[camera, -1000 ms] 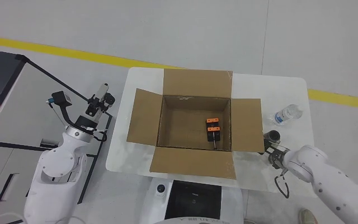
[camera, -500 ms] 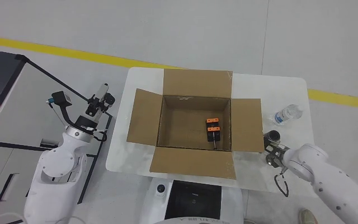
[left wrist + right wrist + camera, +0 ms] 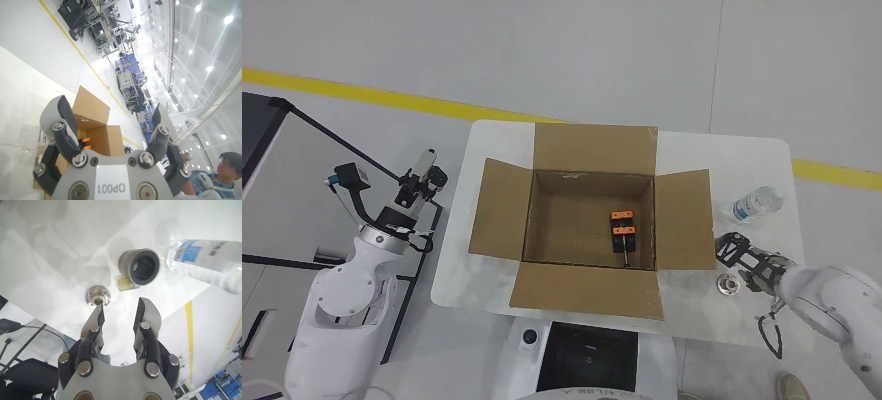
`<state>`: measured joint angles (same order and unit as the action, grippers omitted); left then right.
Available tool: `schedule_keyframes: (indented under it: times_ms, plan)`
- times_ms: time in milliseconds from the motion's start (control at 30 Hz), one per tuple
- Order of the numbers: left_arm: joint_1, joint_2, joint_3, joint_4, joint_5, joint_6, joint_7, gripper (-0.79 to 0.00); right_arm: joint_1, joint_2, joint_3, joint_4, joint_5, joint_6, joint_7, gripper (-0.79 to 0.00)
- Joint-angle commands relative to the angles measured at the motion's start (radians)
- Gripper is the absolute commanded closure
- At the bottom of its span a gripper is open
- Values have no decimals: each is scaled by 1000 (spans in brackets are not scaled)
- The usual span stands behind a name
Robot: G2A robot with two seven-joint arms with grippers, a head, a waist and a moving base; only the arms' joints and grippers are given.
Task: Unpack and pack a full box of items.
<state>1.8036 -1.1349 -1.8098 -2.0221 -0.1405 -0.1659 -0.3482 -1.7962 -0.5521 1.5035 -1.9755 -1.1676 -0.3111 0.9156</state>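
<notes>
An open cardboard box sits mid-table with an orange and black tool lying on its floor. My right gripper is open just above the table to the right of the box. A small silver flange rests on the table at one fingertip. Just beyond are a dark cylinder standing upright and a small pale piece. My left gripper is open and holds nothing, raised off the table's left side.
A clear plastic water bottle lies on the white table to the right of the box. The box's four flaps are folded outward. The table's front edge runs close behind my right gripper.
My right gripper has risen higher above the table. The silver flange now lies bare on the table where the gripper was. The left arm has not moved.
</notes>
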Motion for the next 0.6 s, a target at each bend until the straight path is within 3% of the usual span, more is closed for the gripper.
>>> schedule_keyframes:
  times_ms: [0,167,300,433,567]
  plan:
    - [0,0,0,0,0,0,0,-785,-128,6,180,-46,6,8,-15,-332]
    - [0,0,0,0,0,0,0,-785,-394,-26,558,-141,88,-7,-106,-314]
    - [0,0,0,0,0,0,0,-785,-534,-74,805,-224,178,-167,-277,-311]
    - [0,0,0,0,0,0,0,-785,-522,-89,937,-296,234,-387,-433,-308]
    - [0,0,0,0,0,0,0,-785,-410,-60,947,-338,258,-505,-475,-302]
